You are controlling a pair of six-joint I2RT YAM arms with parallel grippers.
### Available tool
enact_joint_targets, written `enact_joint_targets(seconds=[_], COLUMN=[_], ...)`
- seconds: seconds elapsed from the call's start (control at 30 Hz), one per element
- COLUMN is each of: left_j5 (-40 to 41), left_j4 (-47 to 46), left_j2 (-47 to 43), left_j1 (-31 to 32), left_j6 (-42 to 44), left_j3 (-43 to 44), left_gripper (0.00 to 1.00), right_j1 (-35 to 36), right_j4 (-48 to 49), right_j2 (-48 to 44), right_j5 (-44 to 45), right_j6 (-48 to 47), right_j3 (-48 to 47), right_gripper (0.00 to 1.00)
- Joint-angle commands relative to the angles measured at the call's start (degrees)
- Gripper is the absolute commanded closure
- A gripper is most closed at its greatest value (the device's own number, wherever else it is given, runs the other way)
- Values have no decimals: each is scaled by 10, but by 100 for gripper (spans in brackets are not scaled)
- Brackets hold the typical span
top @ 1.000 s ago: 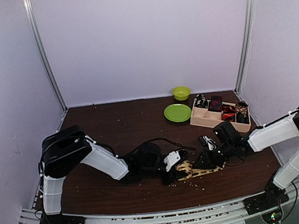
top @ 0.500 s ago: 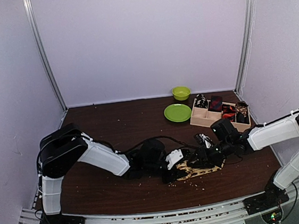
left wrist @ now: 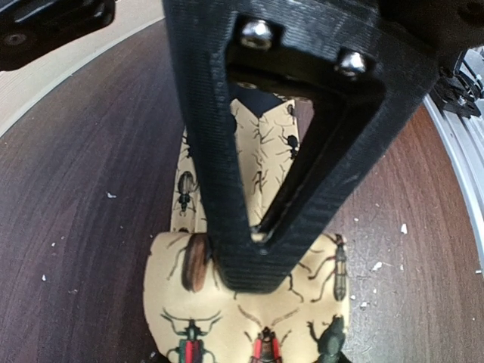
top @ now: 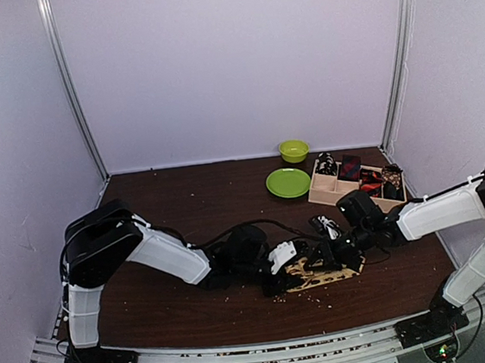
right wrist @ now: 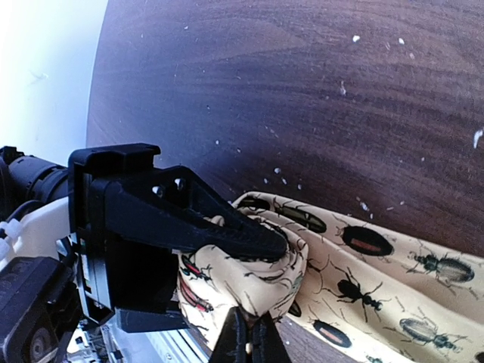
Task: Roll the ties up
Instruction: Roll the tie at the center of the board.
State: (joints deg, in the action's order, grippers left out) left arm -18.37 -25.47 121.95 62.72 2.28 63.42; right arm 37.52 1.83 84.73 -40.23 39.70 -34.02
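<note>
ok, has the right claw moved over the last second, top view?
Yes. The right claw has shifted left, away from the wooden tray and further left along the tie.

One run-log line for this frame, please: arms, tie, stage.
stage: mid-roll | tan beetle-print tie: partly rolled, tail flat on table | left gripper: fingers partly open on roll | right gripper: shut at roll's edge

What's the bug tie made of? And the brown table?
The bug tie looks like soft, thin cloth, smooth with printed beetles, because it folds and bunches easily. The table looks like dark wood or a wood-look coating, with long grain streaks and a faint shine.
</note>
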Motion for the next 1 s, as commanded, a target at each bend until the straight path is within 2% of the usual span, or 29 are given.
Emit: enact_joint_targets(seconds=[0.0, 0.1, 0.17, 0.37, 0.5, 0.63, 0.97], left_j5=[-10, -17, -17, -26, -21, -9, 2], left_j4=[35, 21, 1, -89, -148, -215, -280], left_j2=[29, 27, 15, -14, -9, 8, 81], left_j1=[-14, -18, -20, -21, -21, -19, -6], left_j6=[5, 0, -4, -12, -23, -53, -88], left_j3=[-13, -15, -24, -59, -76, -87, -31], left_gripper=[61, 56, 47, 31, 24, 22, 21], right_j1=[-5, -11, -15, -22, -29, -34, -34], right_j4=[-59, -70, -70, -61, -70, -72, -45], right_j2=[20, 40, 51, 52, 58, 65, 90], right_j5=[48, 59, 60, 79, 95, 104, 86], right_j6=[-66, -80, -80, -77, -81, -77, -67], right_j3=[-33, -33, -23, 15, 24, 32, 25], right_gripper=[100, 100, 100, 100, 100, 100, 100])
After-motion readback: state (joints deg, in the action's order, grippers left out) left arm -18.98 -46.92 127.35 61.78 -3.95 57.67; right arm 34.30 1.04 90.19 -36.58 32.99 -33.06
